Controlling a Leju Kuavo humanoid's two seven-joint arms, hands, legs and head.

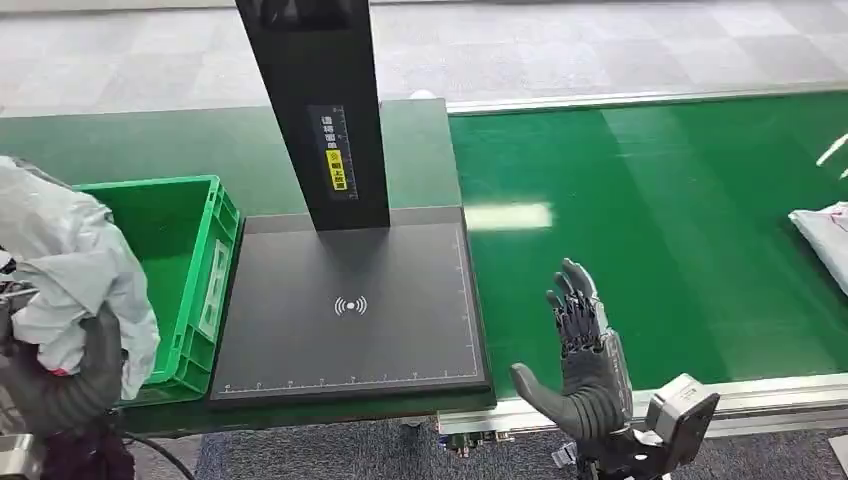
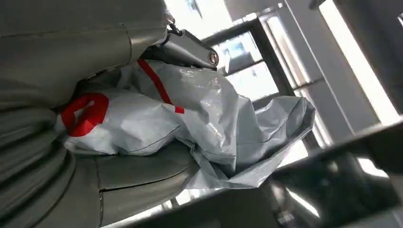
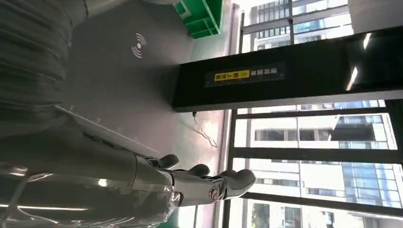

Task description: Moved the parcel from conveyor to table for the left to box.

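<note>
The left hand (image 2: 71, 180) grips the grey parcel (image 1: 70, 260) beside the green crate (image 1: 195, 270); the right hand (image 1: 580, 350) hovers open-fingered, holding nothing.

So the scan pad (image 1: 350, 310) sits mid-table with the post (image 1: 315, 110) standing at its back edge. Crate (image 1: 185, 270) is right beside it on the left, conveyor (image 1: 650, 230) on the right. Another bag (image 1: 825, 240) lies on the conveyor's far right.
</note>
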